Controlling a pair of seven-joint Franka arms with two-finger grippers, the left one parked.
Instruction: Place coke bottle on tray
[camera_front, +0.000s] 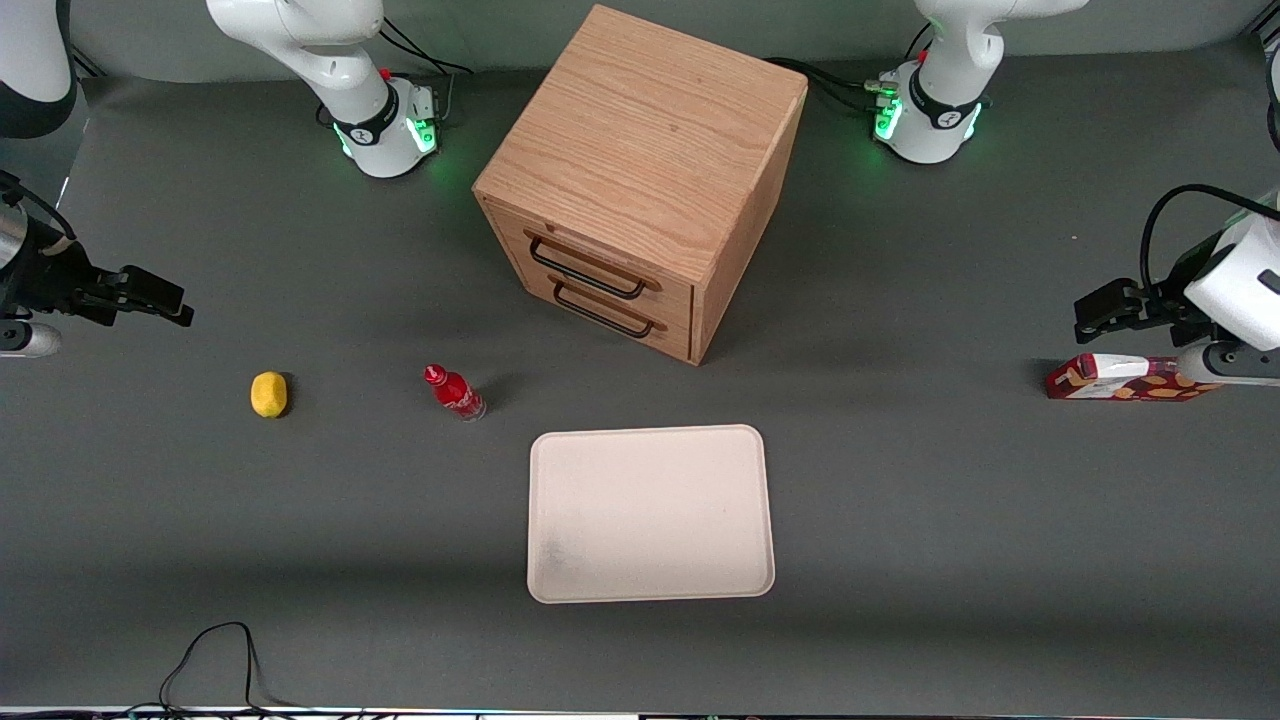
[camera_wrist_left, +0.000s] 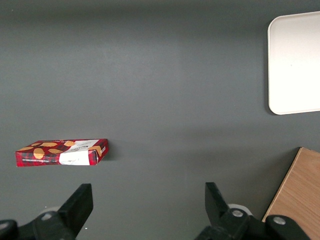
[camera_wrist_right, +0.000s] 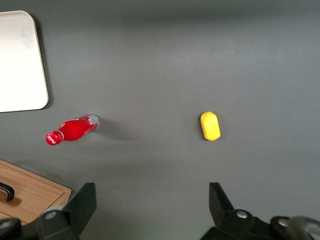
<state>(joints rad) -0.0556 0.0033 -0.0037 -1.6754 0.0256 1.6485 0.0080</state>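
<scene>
The coke bottle (camera_front: 455, 391) (camera_wrist_right: 73, 130), small and red with a red cap, lies on the grey table. Beside it, slightly nearer the front camera, lies the cream tray (camera_front: 650, 513) (camera_wrist_right: 20, 60) with nothing on it. My right gripper (camera_front: 150, 298) (camera_wrist_right: 150, 200) hangs well above the table at the working arm's end, far from the bottle. Its fingers are open and hold nothing.
A yellow lemon (camera_front: 268, 394) (camera_wrist_right: 210, 125) lies between the bottle and my gripper's end of the table. A wooden drawer cabinet (camera_front: 640, 180) with two black handles stands farther from the front camera than the tray. A red patterned carton (camera_front: 1125, 378) (camera_wrist_left: 62, 152) lies toward the parked arm's end.
</scene>
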